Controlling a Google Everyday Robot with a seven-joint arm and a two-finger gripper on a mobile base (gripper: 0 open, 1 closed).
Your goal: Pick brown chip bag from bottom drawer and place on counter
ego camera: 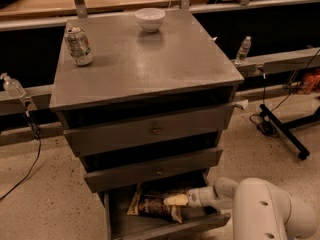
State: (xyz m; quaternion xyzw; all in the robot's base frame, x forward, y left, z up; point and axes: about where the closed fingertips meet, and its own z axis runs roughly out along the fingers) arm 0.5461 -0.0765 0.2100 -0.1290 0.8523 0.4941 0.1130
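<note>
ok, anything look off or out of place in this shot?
Nothing spilled or damaged. The chip bag lies crumpled and skewed in the open bottom drawer, with the gripper at its right end. The soda can and the bowl stand upright on the counter.

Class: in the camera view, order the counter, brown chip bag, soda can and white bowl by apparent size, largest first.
1. counter
2. brown chip bag, in the bottom drawer, gripper at it
3. soda can and white bowl: look alike, bowl farther, unranked
</note>
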